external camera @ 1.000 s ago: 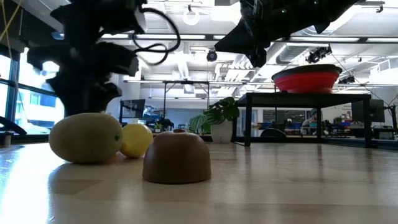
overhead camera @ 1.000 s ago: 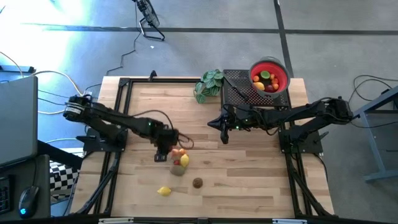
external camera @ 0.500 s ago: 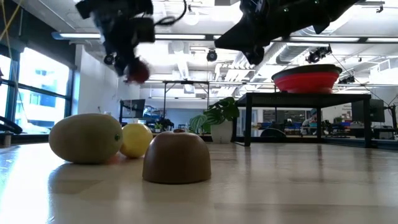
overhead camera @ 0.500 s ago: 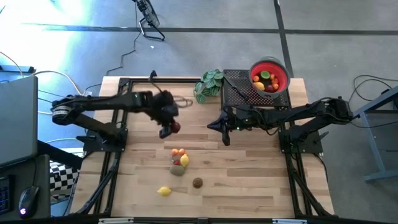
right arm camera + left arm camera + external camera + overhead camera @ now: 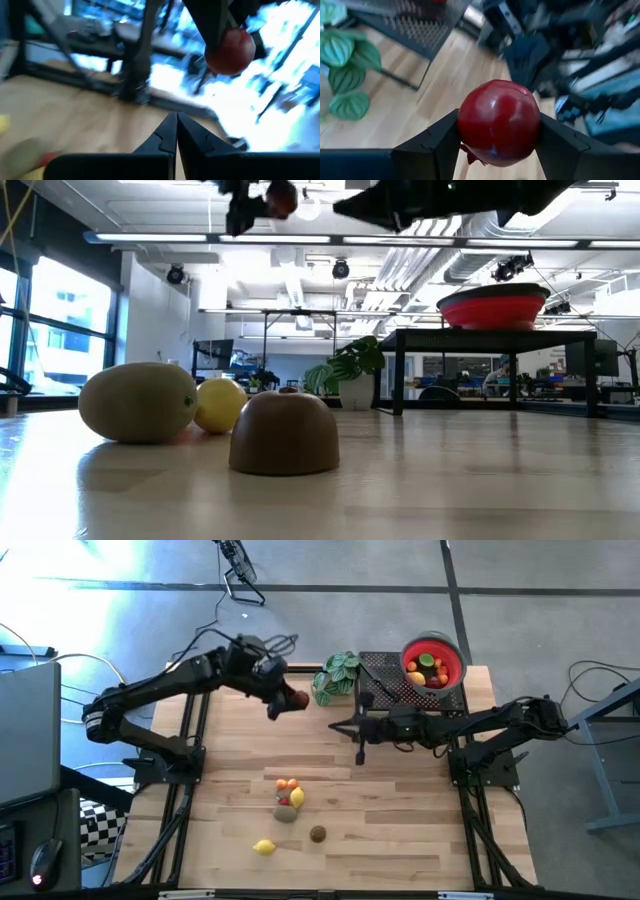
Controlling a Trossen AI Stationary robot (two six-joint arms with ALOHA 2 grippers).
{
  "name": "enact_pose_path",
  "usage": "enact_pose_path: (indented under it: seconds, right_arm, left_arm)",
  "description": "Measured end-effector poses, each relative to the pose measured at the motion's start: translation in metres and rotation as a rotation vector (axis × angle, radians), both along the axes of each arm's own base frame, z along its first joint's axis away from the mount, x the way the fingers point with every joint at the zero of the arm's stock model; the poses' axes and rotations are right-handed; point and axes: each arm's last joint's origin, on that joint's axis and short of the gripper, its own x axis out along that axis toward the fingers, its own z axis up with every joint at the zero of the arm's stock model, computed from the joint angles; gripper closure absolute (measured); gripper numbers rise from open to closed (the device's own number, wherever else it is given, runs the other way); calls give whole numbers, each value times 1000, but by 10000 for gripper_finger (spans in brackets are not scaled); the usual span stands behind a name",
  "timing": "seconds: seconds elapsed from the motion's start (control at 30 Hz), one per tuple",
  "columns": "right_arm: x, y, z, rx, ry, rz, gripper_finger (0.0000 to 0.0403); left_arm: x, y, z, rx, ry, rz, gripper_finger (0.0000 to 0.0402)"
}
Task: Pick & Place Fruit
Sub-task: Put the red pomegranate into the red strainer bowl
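My left gripper (image 5: 292,702) is shut on a round red fruit (image 5: 499,121), high over the table's far middle, next to the plant. The red fruit (image 5: 281,197) also shows at the top of the low view and in the right wrist view (image 5: 230,51). My right gripper (image 5: 176,122) is shut on nothing and hovers over the table's middle (image 5: 338,728), right of the left gripper. Several small fruits lie on the wood near the front: orange (image 5: 287,784), yellow (image 5: 297,797), greenish (image 5: 285,812), brown (image 5: 317,833) and a lemon (image 5: 264,847). My left gripper pinches the red fruit between its two fingers, one on each opposite side (image 5: 464,125). The fingers (image 5: 435,145) come from the table's left, slanting a little downward. The fruit is lifted well clear of the table.
A red bowl (image 5: 433,662) with several fruits in it stands on a black perforated stand (image 5: 385,680) at the far right. A green leafy plant (image 5: 335,677) sits just left of the stand, close to the held fruit. Black frame rails run along both table sides.
My left gripper has lifted the red fruit off the pile near the front. It has carried the fruit up, toward the far edge and rightward toward the plant, turning as it went. My right gripper has rolled about its own axis and risen slightly, staying shut.
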Motion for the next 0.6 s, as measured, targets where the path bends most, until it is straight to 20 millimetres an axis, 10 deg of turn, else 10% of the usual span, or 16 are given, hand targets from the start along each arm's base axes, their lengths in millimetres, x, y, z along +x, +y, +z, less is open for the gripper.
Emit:
enact_pose_path:
  seconds: [0.3, 0.6]
  right_arm:
    - [-2, -2, 17, -291, -134, -115, 384]
    - [-2, 6, 21, -294, -176, -88, 216]
  left_arm:
    - [5, 0, 9, -130, -61, 27, 192]
    - [10, 2, 4, -156, -43, 24, 192]
